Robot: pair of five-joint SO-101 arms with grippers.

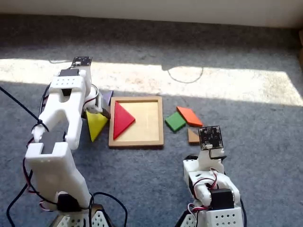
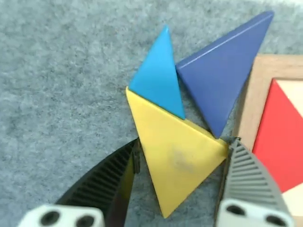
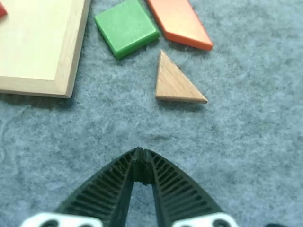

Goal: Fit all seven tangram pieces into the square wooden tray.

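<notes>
The square wooden tray lies mid-carpet with a red triangle in its left half. Just left of it, a yellow triangle lies flat on the carpet. My left gripper stands open over it, one finger close along each side. A light blue triangle and a dark blue triangle touch the yellow one beyond my fingertips. Right of the tray lie a green square, an orange parallelogram and a wooden triangle. My right gripper is shut and empty, short of the wooden triangle.
Grey carpet covers the whole floor, with a sunlit band behind the tray. The right arm sits folded near the front edge. A thin cable loops on the carpet at the back.
</notes>
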